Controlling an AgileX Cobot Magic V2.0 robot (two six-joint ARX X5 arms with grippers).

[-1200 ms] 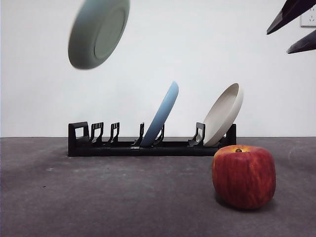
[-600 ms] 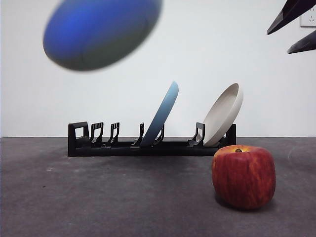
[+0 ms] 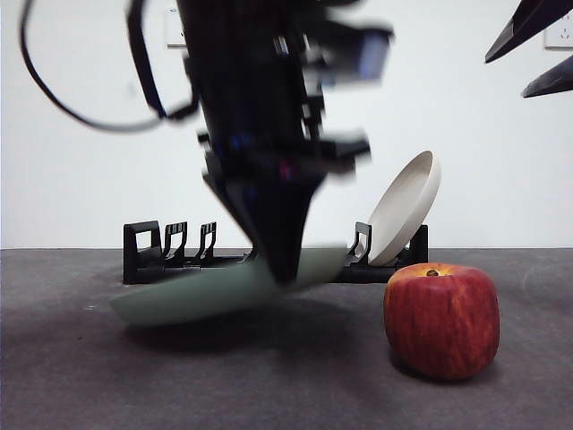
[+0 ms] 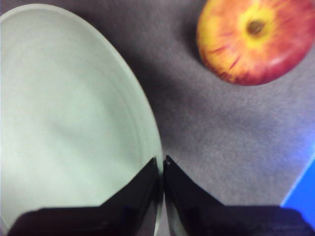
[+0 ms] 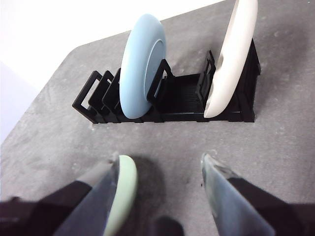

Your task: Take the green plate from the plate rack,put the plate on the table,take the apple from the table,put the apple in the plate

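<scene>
Green plate: the green plate [image 3: 210, 288] sat low in the centre-left of the front view, tilted, with its left edge at or very near the table [image 3: 107, 376]; whether it rested fully could not be told.
Left gripper: the left gripper [image 4: 161, 169] had its two jaws pinched together on the plate's rim, seen at the bottom centre of its wrist view; in the front view the arm filled the upper centre, dark and blurred.
Right gripper: the right gripper [image 5: 160, 164] hung with jaws wide apart and nothing between them (the waiting arm).
Apple: the apple [image 3: 441, 320] stood upright on the table at the lower right of the front view, near the plate but apart from it, untouched.
Plate rack: the plate rack [image 5: 184, 101] held the light blue plate [image 5: 142, 71] and the cream plate [image 5: 231, 56].
Progress: the plate was out of the rack and nearly set down; release, then picking the apple and placing it in the plate, appeared to remain.
</scene>
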